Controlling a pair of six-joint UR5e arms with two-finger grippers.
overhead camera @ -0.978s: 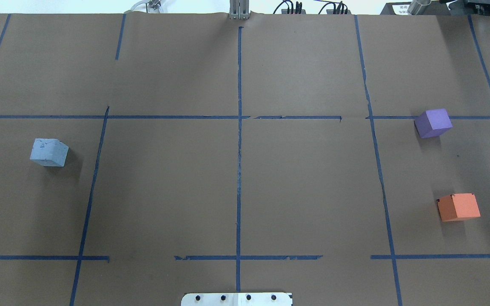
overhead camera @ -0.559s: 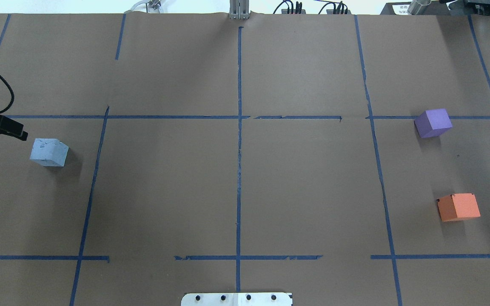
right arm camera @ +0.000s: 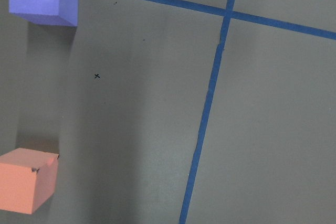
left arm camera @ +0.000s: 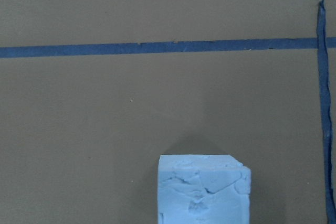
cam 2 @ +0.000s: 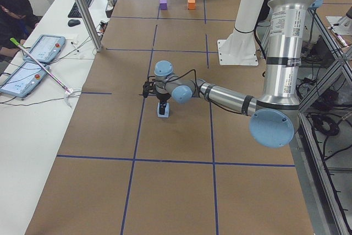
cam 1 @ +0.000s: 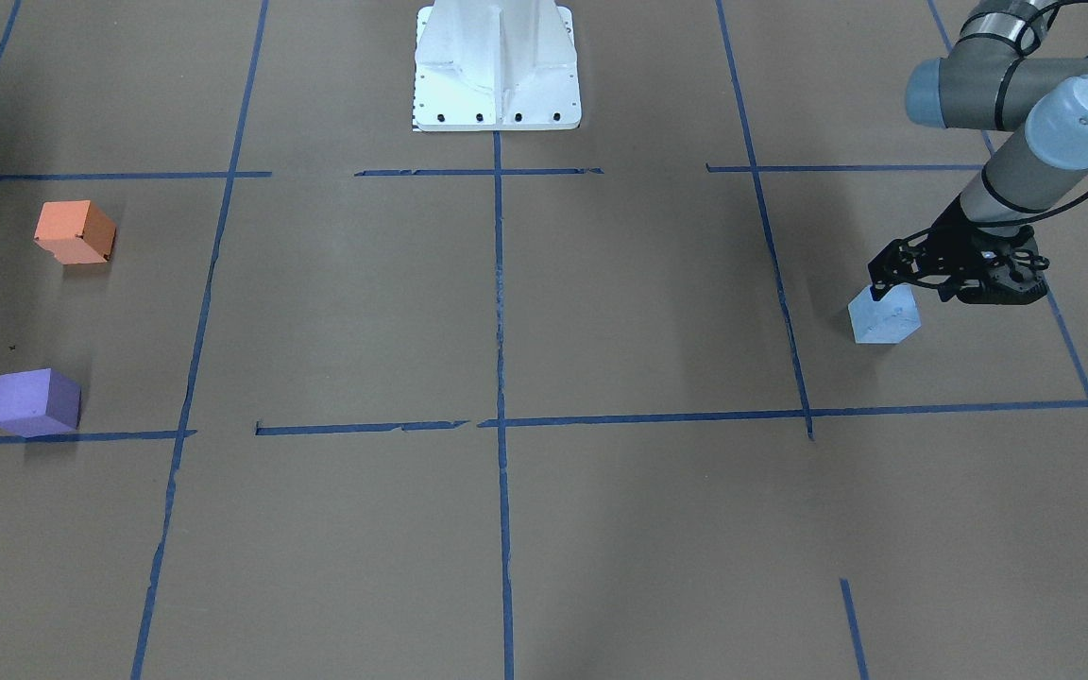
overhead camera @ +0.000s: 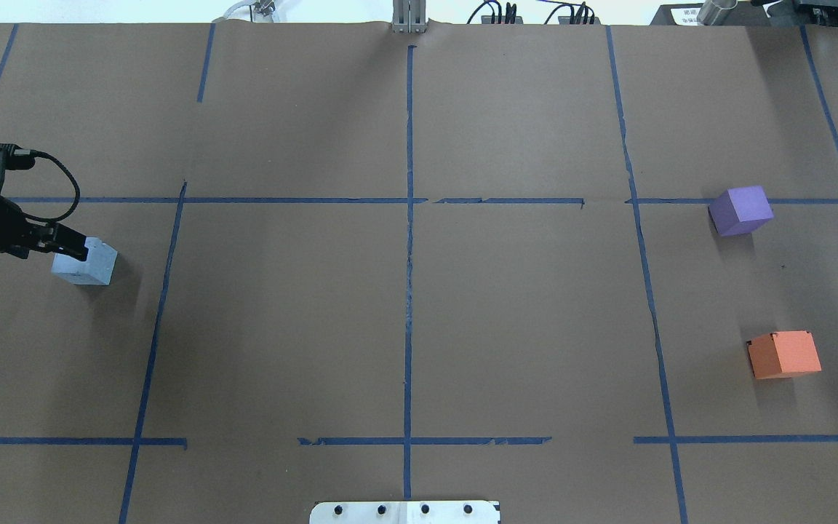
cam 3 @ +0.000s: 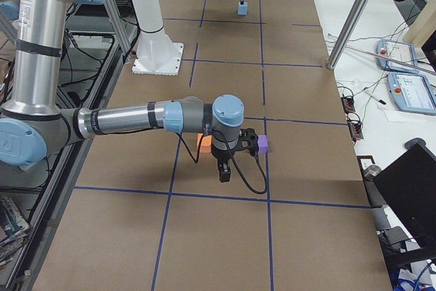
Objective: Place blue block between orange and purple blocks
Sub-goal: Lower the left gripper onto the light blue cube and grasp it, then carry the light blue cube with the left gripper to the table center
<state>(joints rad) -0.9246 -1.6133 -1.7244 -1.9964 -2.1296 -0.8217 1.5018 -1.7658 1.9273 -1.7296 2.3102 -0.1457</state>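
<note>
1. I judge the step in hand to be the pick-up. The blue block [overhead camera: 84, 263] sits on the table [overhead camera: 521, 313] at the robot's left end, well apart from the orange block [overhead camera: 784, 354] and the purple block [overhead camera: 740, 211] at the right end
2. The left jaws hang just over the blue block. In the front-facing view they look released, spread wider than the block with nothing between them
3. The block lies square to the tape lines [overhead camera: 409, 291], and in the left wrist view its sides run square to the frame, so the wrist turn looks about right. It sits low in that view, so centre over it before going down
4. Its top looks chipped and rough, probably foam. Take two flat opposite faces, not the corners, squeeze moderately and lift straight up
5. The goal is the bare patch between the orange and purple blocks, near a small cross mark [right arm camera: 97, 76]. The right arm [cam 3: 225, 117] hovers by those two blocks and could be in the way of the long carry across. I cannot tell whether the right jaws are released or clenched
6. Writing: a printed label [cam 2: 290, 23] runs down the near arm's upright tube, and a printed sheet [overhead camera: 683, 13] lies beyond the far edge of the table. Both are too small to read, and no brand shows
</note>
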